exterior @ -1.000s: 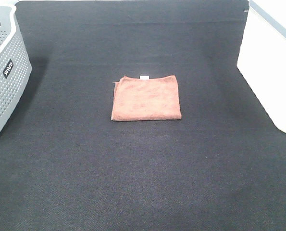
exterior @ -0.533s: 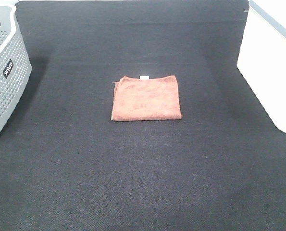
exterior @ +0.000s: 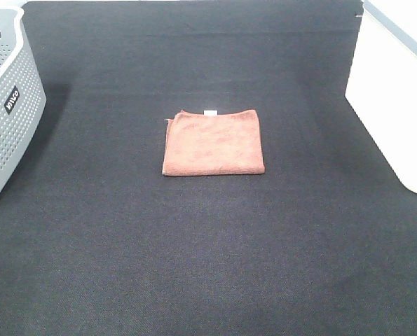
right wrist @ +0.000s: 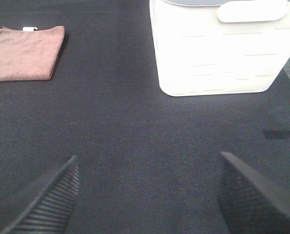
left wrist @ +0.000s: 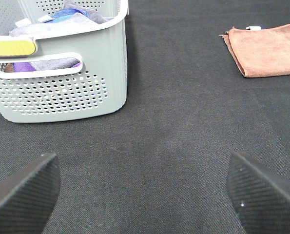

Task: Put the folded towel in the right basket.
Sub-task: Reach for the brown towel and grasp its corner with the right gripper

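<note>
A folded brown towel (exterior: pixel 213 142) with a small white tag lies flat in the middle of the black mat. It also shows in the left wrist view (left wrist: pixel 265 49) and the right wrist view (right wrist: pixel 25 52). The white right basket (exterior: pixel 397 91) stands at the right edge and shows in the upper right of the right wrist view (right wrist: pixel 218 48). No arm shows in the exterior high view. My left gripper (left wrist: pixel 145 195) is open and empty, well above the mat near the grey basket. My right gripper (right wrist: pixel 147 195) is open and empty, in front of the white basket.
A grey perforated basket (exterior: pixel 5 105) stands at the left edge; in the left wrist view (left wrist: pixel 57 68) it holds several coloured cloths. The black mat (exterior: pixel 208 252) covers the table.
</note>
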Controlling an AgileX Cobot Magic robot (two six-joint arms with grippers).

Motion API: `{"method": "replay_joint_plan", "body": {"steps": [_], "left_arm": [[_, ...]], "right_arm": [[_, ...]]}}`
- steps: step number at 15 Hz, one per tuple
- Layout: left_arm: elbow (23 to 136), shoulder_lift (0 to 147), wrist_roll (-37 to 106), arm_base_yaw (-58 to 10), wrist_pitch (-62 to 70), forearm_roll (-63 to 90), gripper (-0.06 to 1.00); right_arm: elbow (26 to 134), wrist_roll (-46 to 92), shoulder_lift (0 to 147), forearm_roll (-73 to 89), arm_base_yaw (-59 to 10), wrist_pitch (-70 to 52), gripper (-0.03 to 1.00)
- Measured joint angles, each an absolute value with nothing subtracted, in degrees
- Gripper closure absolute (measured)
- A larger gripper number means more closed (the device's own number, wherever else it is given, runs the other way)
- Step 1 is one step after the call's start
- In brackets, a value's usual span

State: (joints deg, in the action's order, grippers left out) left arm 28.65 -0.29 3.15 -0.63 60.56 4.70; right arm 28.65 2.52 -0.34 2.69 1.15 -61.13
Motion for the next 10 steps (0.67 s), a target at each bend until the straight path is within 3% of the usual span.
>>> {"method": "replay_joint_plan", "body": {"steps": [10], "left_arm": [[28.65,-0.29,3.15,-0.63,60.56,4.7,0.07]], "right_arm": [[28.65,2.52,-0.34,2.69,1.15,-61.13,0.24]]}}
